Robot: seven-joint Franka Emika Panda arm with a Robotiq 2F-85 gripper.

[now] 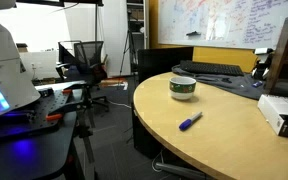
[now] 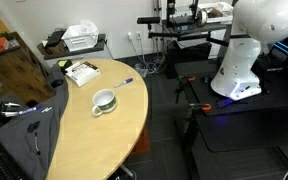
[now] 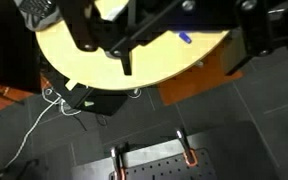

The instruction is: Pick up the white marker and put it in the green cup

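The white marker looks blue. It lies flat on the curved wooden desk, close to the rounded edge. In the wrist view I see it as a small blue streak on the desk top, far from my hand.

The green cup stands upright further in on the desk. It is near the marker but apart from it, and nothing lies between them. In an exterior view the cup is squat and pale with a dark band around it.

My hand hangs out over the dark floor, off the desk, and looks back at the desk edge. In the wrist view its parts are dark, blurred shapes coming in from the top. Its fingers are spread. It holds nothing that I can make out.

A keyboard lies behind the cup. A white box sits at the far side of the desk, and a dark bundle of cloth lies across another part of it. An office chair and a whiteboard stand further back.

Below my hand in the wrist view are a metal frame and a loose white cable on the floor.
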